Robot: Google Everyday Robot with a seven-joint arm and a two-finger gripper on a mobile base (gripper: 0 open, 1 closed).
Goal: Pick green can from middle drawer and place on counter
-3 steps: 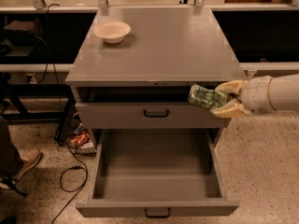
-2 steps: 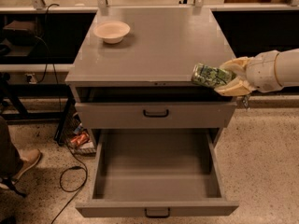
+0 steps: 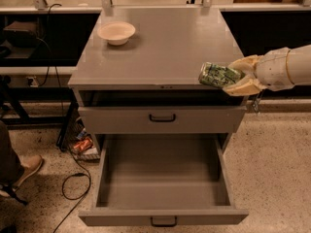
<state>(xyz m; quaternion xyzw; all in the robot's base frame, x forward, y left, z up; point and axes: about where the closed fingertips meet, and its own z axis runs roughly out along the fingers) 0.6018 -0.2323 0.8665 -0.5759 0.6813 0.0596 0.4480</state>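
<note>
My gripper (image 3: 232, 74) comes in from the right and is shut on the green can (image 3: 217, 74), which lies on its side in the cream fingers (image 3: 244, 64). The can hangs just over the front right corner of the counter (image 3: 170, 42); whether it touches the top I cannot tell. The middle drawer (image 3: 163, 176) stands pulled wide open below, and nothing shows inside it. The drawer above it (image 3: 162, 118) is shut.
A cream bowl (image 3: 116, 32) sits at the counter's back left. A person's shoe (image 3: 24, 171) and a black cable (image 3: 73, 188) lie on the floor at the left. Dark shelving runs behind the cabinet.
My gripper has lifted the green can from beside the upper drawer front up to counter height, above the front right corner.
</note>
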